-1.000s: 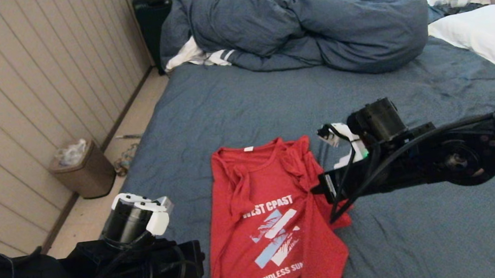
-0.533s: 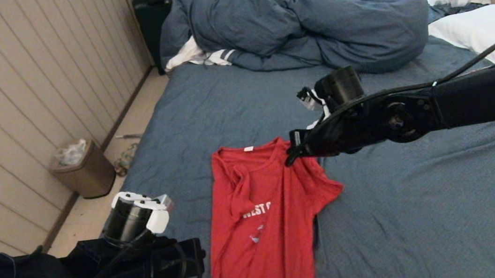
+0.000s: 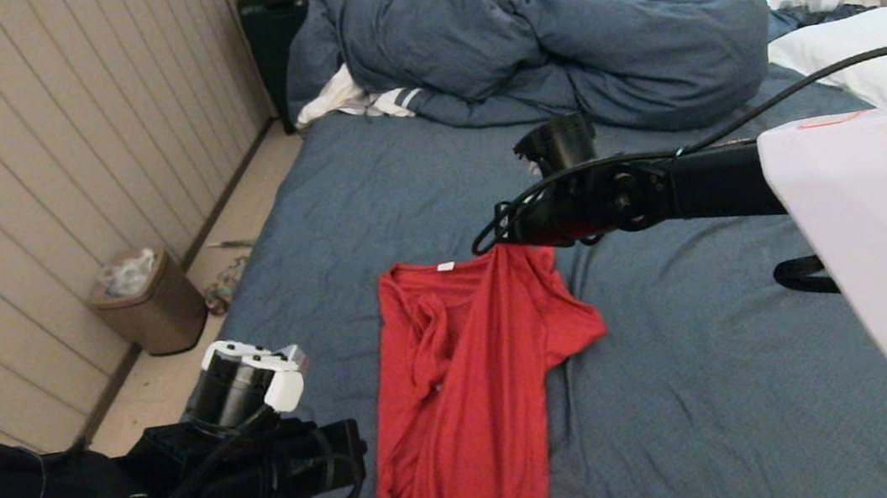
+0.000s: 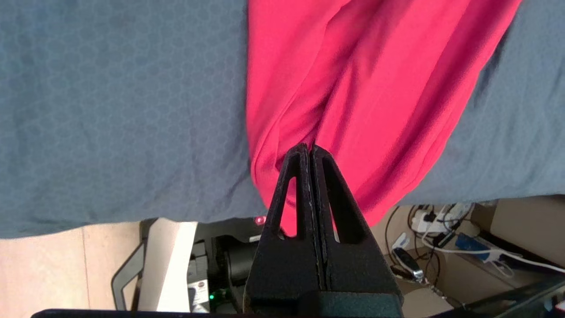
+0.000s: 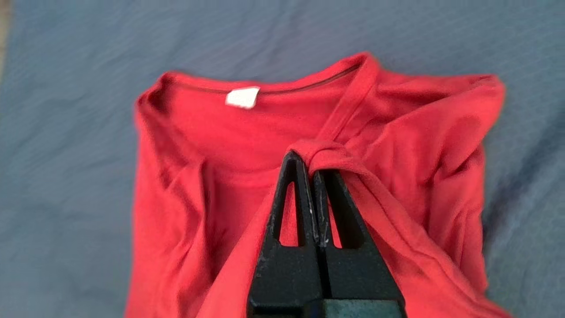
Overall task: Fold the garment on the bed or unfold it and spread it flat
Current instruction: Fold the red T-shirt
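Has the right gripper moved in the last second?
Yes. The right gripper, shut on the T-shirt, moved from its printed middle toward the duvet.

No lettering can be read anywhere. The garment (image 3: 469, 390) on the bed (image 3: 722, 384) shows only plain red cloth, with no print facing up. A small white tag (image 5: 242, 97) sits inside its neckline, but whether it carries writing cannot be told.
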Controlling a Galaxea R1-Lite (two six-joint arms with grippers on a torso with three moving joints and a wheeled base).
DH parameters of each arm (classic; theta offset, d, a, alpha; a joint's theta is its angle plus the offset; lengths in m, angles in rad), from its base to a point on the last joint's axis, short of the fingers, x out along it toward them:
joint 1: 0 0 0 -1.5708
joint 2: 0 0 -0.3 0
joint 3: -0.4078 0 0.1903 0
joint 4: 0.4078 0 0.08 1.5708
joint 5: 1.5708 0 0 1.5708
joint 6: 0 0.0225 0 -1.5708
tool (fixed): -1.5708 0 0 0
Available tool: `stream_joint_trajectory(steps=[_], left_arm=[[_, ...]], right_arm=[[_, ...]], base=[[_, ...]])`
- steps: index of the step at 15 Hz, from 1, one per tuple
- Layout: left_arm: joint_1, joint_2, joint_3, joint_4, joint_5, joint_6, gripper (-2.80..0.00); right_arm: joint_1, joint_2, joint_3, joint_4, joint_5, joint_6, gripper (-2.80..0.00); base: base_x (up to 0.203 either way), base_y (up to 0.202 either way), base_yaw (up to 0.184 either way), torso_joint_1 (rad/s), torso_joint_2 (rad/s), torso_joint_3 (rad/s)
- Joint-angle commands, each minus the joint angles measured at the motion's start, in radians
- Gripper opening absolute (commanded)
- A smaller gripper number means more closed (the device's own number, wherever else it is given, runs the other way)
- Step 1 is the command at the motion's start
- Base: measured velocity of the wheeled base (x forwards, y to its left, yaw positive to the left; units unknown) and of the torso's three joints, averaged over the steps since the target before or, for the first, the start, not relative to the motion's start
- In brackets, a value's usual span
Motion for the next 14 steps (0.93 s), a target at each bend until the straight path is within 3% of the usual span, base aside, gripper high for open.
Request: stream_joint_trajectory(steps=[1, 2, 4, 8, 13, 14], left_arm=[[0.0, 0.019, 0.002, -0.019, 0.001, -0.003, -2.8], [0.001, 0.022, 0.003, -0.03, 0.008, -0.005, -2.8], [0.003, 0.03, 0.003, -0.037, 0.036, -0.005, -2.8], [-0.002, 0.047, 0.003, -0.041, 0.038, -0.005, -2.8], [-0.089, 0.033, 0.012, -0.027, 0.04, -0.055, -2.8], [-0.135, 0.024, 0.017, -0.014, 0.04, -0.056, 0.0]], right_arm=[[-0.009, 0.027, -0.006, -0.017, -0.029, 0.003, -2.8], [-0.011, 0.028, -0.005, -0.057, -0.113, 0.004, -2.8], [-0.016, 0.031, -0.005, -0.124, -0.201, 0.004, -2.8], [-0.018, 0.047, -0.004, -0.152, -0.224, 0.002, -2.8], [-0.006, 0.053, 0.004, -0.15, -0.225, 0.004, -2.8], [-0.006, 0.046, 0.018, -0.15, -0.225, 0.005, -2.8]], base=[[0.0, 0.0, 0.0, 0.0, 0.0, 0.0], [0.0, 0.0, 0.0, 0.0, 0.0, 0.0], [0.0, 0.0, 0.0, 0.0, 0.0, 0.0], [0.0, 0.0, 0.0, 0.0, 0.0, 0.0], [0.0, 0.0, 0.0, 0.0, 0.0, 0.0], [0.0, 0.0, 0.0, 0.0, 0.0, 0.0]])
